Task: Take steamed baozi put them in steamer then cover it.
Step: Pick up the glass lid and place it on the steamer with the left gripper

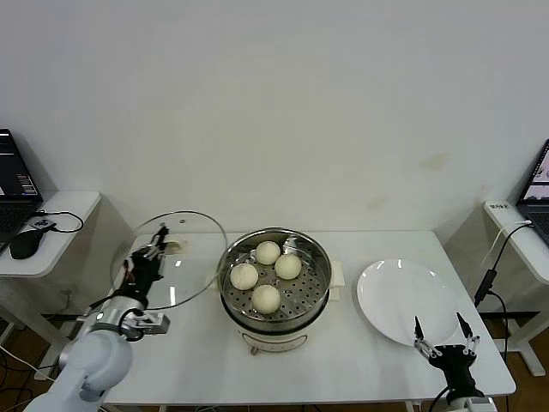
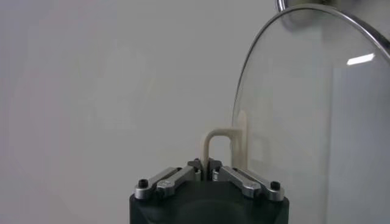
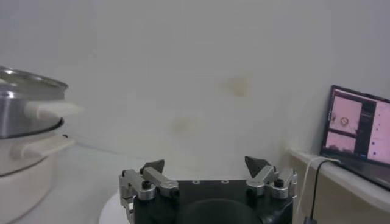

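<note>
Several cream-white steamed baozi [image 1: 268, 252] lie on the perforated tray inside the steel steamer [image 1: 274, 322] at the table's middle. The clear glass cover [image 1: 184, 257] hangs tilted just left of the steamer, above the table. My left gripper [image 1: 154, 253] is shut on its cream bar handle [image 2: 220, 140]; in the left wrist view the cover [image 2: 317, 122] stands on edge beyond the left gripper [image 2: 206, 163]. My right gripper [image 1: 439, 324] waits open and empty at the table's front right. The right wrist view shows the right gripper [image 3: 205, 163] with the steamer [image 3: 24, 109] off to its side.
An empty flat white plate [image 1: 403, 300] lies right of the steamer, just behind my right gripper. Side tables stand on both sides, each with a laptop [image 3: 359, 131]; a black mouse [image 1: 24, 245] and cables lie on the left one.
</note>
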You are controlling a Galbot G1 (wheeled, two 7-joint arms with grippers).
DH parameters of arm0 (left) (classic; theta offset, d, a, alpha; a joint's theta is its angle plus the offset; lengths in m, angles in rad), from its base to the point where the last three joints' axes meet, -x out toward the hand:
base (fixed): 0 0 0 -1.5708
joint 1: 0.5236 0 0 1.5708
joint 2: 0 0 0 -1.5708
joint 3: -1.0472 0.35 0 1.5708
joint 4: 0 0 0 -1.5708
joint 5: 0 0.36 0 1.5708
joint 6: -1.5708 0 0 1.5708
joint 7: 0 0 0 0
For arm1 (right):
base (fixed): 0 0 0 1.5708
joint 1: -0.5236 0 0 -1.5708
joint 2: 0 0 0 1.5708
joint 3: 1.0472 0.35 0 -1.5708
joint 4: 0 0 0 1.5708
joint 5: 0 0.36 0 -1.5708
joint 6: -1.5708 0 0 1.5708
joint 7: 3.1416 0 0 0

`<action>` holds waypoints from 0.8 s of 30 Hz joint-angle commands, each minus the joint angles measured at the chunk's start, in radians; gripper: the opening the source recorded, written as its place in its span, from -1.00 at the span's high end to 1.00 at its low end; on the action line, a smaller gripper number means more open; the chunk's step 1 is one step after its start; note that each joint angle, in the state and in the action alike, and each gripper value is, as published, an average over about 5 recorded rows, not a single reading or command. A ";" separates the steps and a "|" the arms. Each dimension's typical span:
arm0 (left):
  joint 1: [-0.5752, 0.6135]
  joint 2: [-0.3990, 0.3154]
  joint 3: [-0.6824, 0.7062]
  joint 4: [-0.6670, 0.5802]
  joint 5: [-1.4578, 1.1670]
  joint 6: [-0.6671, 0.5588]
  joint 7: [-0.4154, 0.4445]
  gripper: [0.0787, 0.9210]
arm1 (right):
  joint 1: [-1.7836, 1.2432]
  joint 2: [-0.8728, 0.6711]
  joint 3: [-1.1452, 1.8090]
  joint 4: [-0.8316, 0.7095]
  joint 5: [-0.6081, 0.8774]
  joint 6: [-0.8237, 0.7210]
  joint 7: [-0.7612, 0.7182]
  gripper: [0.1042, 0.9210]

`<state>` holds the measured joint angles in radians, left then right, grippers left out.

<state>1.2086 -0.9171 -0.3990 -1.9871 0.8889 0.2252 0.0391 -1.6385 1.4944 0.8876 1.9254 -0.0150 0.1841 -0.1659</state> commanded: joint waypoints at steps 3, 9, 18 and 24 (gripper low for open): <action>-0.190 -0.024 0.296 -0.067 -0.007 0.199 0.108 0.88 | 0.051 0.023 -0.035 -0.055 -0.163 -0.023 0.088 -0.76; -0.253 -0.150 0.369 -0.056 0.164 0.261 0.170 0.88 | 0.080 0.024 -0.060 -0.083 -0.187 -0.025 0.099 -0.76; -0.260 -0.353 0.472 -0.015 0.431 0.265 0.262 0.88 | 0.094 0.024 -0.084 -0.109 -0.212 -0.029 0.105 -0.76; -0.262 -0.448 0.507 0.026 0.515 0.255 0.284 0.88 | 0.093 0.025 -0.087 -0.122 -0.227 -0.028 0.105 -0.76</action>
<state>0.9836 -1.1699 0.0028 -1.9965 1.1842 0.4503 0.2542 -1.5575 1.5162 0.8134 1.8256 -0.2082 0.1582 -0.0724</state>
